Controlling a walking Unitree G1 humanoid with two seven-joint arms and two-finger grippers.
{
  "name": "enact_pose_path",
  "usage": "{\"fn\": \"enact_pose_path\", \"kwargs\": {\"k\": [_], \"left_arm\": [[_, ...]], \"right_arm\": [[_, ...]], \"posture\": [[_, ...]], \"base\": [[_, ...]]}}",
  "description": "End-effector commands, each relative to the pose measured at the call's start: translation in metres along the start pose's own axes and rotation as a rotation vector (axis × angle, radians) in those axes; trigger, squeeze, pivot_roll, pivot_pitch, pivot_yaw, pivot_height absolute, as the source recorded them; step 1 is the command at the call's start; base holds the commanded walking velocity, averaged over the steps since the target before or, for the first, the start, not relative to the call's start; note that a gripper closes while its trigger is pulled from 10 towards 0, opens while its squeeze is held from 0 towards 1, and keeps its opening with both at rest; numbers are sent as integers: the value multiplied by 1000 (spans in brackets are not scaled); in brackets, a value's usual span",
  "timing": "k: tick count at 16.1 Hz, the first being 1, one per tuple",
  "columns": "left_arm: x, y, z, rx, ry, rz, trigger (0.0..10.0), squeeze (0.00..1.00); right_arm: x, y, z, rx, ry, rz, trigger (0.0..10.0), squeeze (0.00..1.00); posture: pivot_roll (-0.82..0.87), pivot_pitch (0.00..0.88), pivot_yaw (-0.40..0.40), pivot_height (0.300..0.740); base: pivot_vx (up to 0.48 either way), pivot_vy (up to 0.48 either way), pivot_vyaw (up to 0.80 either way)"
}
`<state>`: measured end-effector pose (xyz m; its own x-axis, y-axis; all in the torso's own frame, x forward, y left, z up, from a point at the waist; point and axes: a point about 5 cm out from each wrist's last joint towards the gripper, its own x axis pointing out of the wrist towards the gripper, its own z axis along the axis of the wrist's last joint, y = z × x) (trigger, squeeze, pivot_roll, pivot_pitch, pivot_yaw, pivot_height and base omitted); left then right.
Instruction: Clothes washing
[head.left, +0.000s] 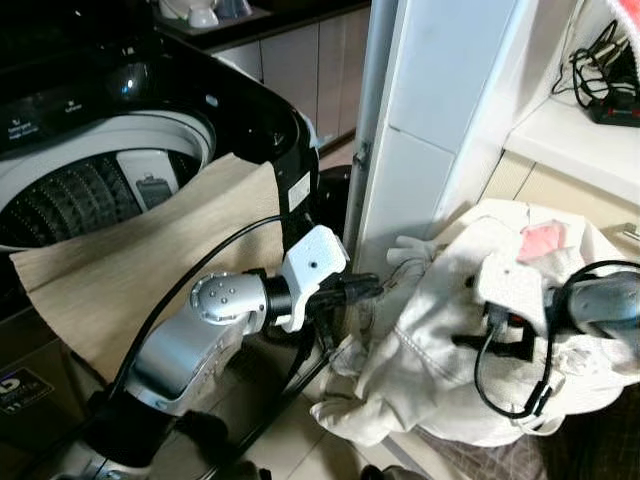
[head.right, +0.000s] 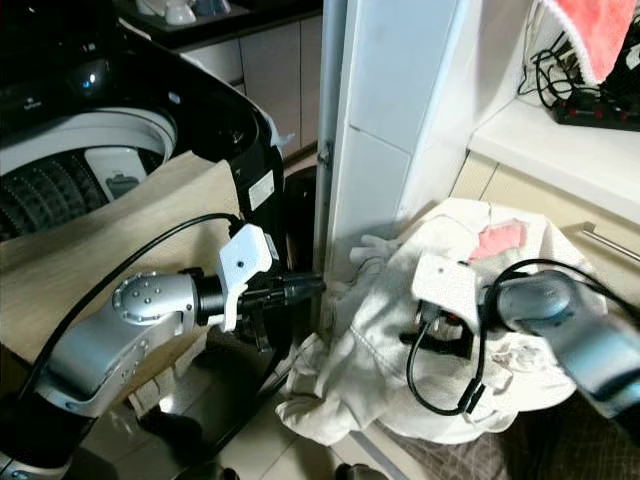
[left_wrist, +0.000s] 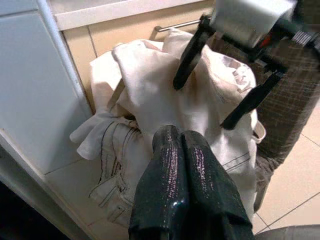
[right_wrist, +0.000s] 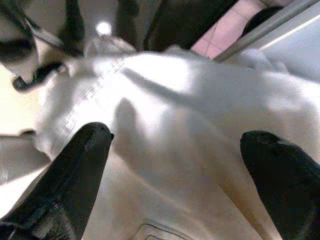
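Right gripper (head.left: 492, 341) jaws wide over the crumpled cream cotton garment (head.left: 440, 340): push deep, then close. Left gripper (head.left: 365, 287) jaws closed empty.

Head stereo pair looks down, sharing cream clothes pile (head.left: 440, 340); wrist cameras face pile, right closest.

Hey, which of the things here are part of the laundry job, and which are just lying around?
Part of the job:
- washing machine, lid open
- stiff beige sheet leaning at its rim
- pile of cream clothes
- right gripper, open over the pile
- left gripper, shut

Lying about:
- black cables on the counter
- pink cloth
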<state>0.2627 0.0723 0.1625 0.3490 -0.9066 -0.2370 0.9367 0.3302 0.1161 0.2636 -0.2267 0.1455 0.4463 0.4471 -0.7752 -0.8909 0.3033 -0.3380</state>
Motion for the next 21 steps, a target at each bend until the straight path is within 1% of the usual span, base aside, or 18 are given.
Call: {"fn": "enact_pose_path", "kwargs": {"k": [1, 2, 4, 5, 7, 8, 9, 13, 14, 21], "left_arm": [[-1, -3, 0, 5, 9, -20, 10000, 0], [0, -6, 0, 6, 14, -35, 10000, 0], [0, -7, 1, 2, 14, -47, 10000, 0], [0, -8, 2, -8, 8, -55, 10000, 0], [-1, -10, 3, -12, 7, -67, 10000, 0], [-2, -10, 3, -12, 8, -67, 10000, 0], [-2, -9, 3, -13, 8, -65, 10000, 0], [-3, -9, 4, -18, 7, -71, 10000, 0], [-2, -10, 4, -17, 10, -77, 10000, 0], [-1, -10, 3, -14, 20, -76, 10000, 0]], "right_arm": [[5, -6, -6, -48, 43, -6, 10000, 0], [15, -7, -18, -51, 99, 8, 10000, 0], [21, -4, -24, -24, 93, 62, 10000, 0], [29, -3, -30, 21, 87, 78, 10000, 0], [36, -5, -37, 45, 122, 70, 10000, 0], [37, -8, -38, 47, 127, 71, 6235, 0], [37, -10, -36, 54, 116, 75, 0, 0], [34, -15, -35, 62, 92, 91, 0, 0], [33, -15, -34, 79, 74, 106, 0, 0], [33, -12, -35, 97, 39, 135, 0, 0]], "posture": [[-122, 31, 17, 740], [-122, 32, 18, 740], [-120, 30, 15, 740], [-116, 31, 14, 740], [-116, 31, 14, 740], [-108, 31, 11, 740], [-108, 31, 11, 740], [-111, 31, 12, 740], [-113, 30, 12, 740], [-115, 28, 12, 740]], "base": [[0, 0, 0], [0, 0, 0], [0, 0, 0], [0, 0, 0], [0, 0, 0], [0, 0, 0], [0, 0, 0], [0, 0, 0], [0, 0, 0], [0, 0, 0]]}}
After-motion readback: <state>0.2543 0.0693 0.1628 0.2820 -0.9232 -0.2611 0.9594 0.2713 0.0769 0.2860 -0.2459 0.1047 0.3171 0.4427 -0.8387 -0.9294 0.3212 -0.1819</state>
